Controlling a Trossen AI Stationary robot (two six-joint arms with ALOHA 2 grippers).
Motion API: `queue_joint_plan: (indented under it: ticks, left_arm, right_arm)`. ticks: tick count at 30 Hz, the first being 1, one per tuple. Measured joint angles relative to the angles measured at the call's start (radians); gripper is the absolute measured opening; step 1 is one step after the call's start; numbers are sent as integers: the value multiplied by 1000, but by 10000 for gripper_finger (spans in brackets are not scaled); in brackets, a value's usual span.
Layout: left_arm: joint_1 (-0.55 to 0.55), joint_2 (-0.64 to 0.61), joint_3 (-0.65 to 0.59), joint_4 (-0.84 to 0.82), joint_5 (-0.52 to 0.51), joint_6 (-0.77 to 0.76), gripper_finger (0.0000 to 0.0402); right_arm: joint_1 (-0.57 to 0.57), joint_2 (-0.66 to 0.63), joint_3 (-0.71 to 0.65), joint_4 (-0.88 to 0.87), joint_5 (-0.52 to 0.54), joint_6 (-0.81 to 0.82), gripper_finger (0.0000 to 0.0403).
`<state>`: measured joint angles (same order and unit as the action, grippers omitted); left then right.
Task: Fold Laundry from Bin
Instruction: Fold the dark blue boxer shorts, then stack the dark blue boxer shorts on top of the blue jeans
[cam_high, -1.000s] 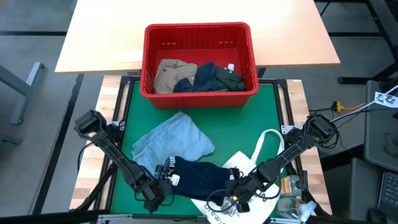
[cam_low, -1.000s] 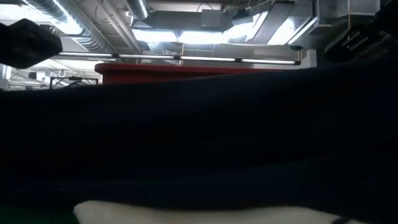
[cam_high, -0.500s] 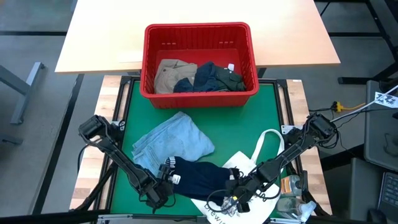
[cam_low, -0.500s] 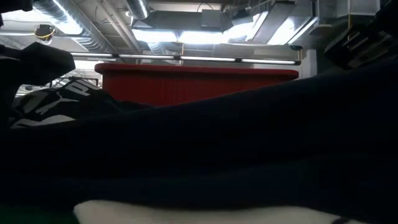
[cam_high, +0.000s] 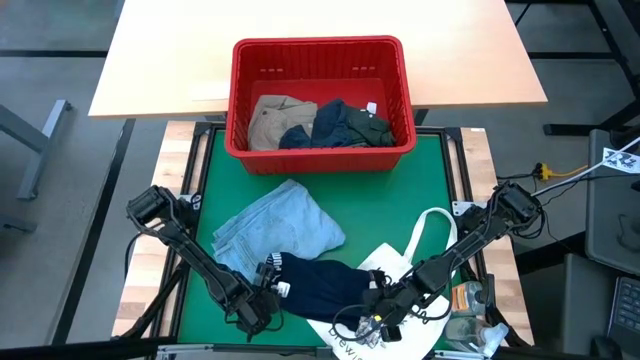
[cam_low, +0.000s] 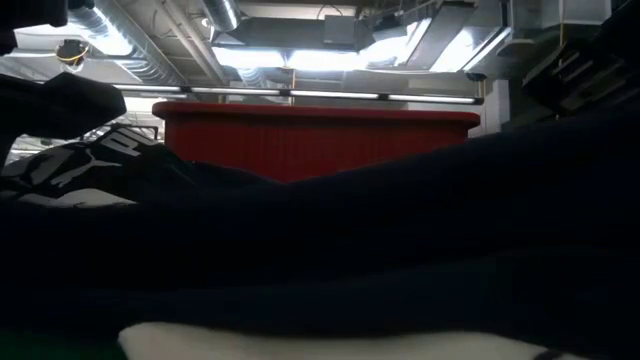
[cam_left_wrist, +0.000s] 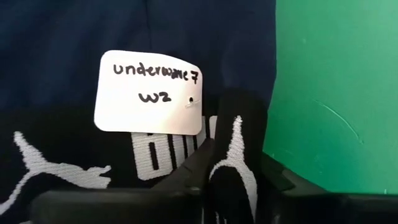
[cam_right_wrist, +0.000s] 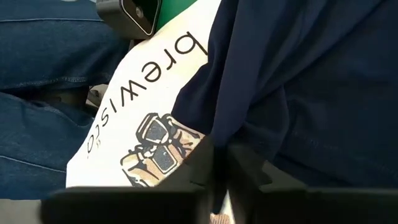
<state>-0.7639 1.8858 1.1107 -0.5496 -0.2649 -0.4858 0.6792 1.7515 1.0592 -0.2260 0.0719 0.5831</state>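
High view: left gripper (cam_high: 262, 296) clamps navy garment (cam_high: 320, 283) waistband, right gripper (cam_high: 385, 298) opens at opposite edge, likely preparing for folding.

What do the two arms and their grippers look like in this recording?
Both arms are slim, dark, jointed links with bulkier black housings at the joints. The left gripper and right gripper have matte black fingers. Thin cables run by the right arm's wrist. No markings are legible.

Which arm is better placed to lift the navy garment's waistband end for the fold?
Left. The left gripper is at the navy garment's logo waistband, fingers pinching it. The right gripper is at the opposite edge, over the white tote bag.
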Motion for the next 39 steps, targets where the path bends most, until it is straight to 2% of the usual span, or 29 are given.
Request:
queue_joint_plan:
  ticks: [8, 15, 24, 39]
  left_arm:
    - [0, 1, -1, 13, 1, -10, 47]
    - [0, 2, -2, 22, -3, -11, 51]
    - [0, 3, -2, 29, -5, -89, 52]
    - [0, 3, -2, 36, -6, -88, 52]
  right_arm:
    - [1, 0, 0, 81, -1, 0, 152]
    - [1, 47, 0, 153, -16, -7, 205]
    - [1, 131, 0, 203, -29, -11, 221]
    - [2, 218, 3, 302, 4, -14, 221]
